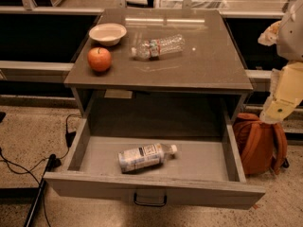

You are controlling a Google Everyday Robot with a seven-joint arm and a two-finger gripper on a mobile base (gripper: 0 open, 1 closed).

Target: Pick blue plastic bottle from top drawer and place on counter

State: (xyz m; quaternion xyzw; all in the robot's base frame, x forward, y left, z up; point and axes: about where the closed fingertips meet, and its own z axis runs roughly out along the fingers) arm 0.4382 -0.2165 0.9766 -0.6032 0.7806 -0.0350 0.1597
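Observation:
The blue plastic bottle [144, 156] lies on its side in the open top drawer [156, 190], white cap pointing right, pale label with dark print facing up. The drawer is pulled fully out, its dark handle at the front. The counter [213, 65] is the glossy brown-grey top of the grey cabinet above it. My arm [286, 91] hangs at the right edge of the view, beside the cabinet. My gripper [270, 33] is up at the far right, higher than the counter and well away from the bottle.
On the counter lie a slimmer clear bottle with a red-green label [158, 46], an orange apple [99, 59] and a white bowl [108, 33]. An orange backpack [258, 143] leans right of the drawer. Black cables [28, 167] run on the floor at left.

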